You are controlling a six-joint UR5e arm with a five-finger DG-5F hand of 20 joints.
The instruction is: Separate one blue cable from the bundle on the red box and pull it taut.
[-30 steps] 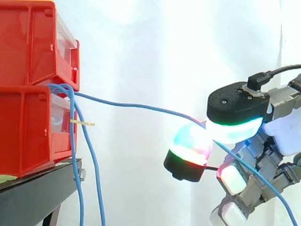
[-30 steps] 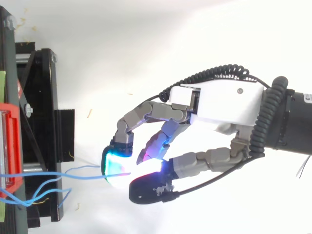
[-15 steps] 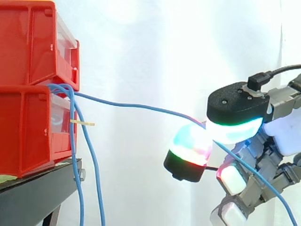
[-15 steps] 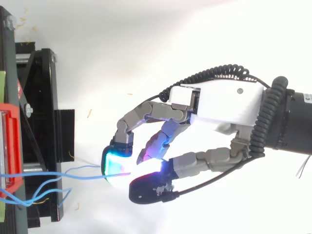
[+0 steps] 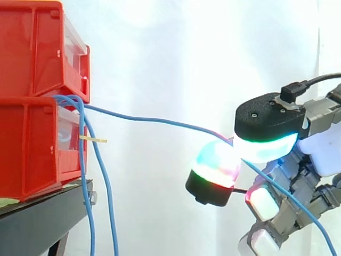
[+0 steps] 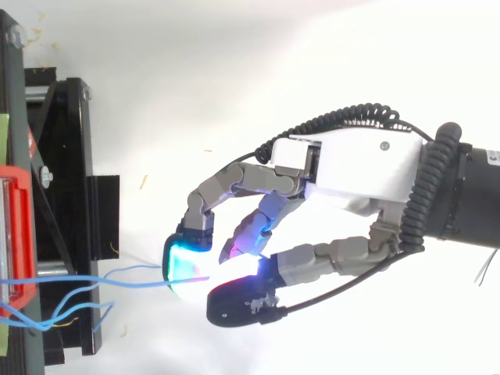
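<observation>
One blue cable (image 5: pixel 160 121) runs from the red boxes (image 5: pixel 32 96) at the left across open air to my hand (image 6: pixel 351 176) at the right. It sags slightly along the way. The hand pinches it between a glowing fingertip (image 5: pixel 216 162) and the thumb pad (image 5: pixel 264 146); its tail drops past the hand to the lower right. In the top view the same cable (image 6: pixel 101 284) reaches the glowing fingertip (image 6: pixel 186 266). The remaining blue cables (image 5: pixel 88 186) of the bundle hang straight down from the lower box front.
The two red boxes are stacked on a black stand (image 5: pixel 42 218) at the left. A small yellow tie (image 5: pixel 93 139) sticks out from the hanging cables. A white curtain is behind everything.
</observation>
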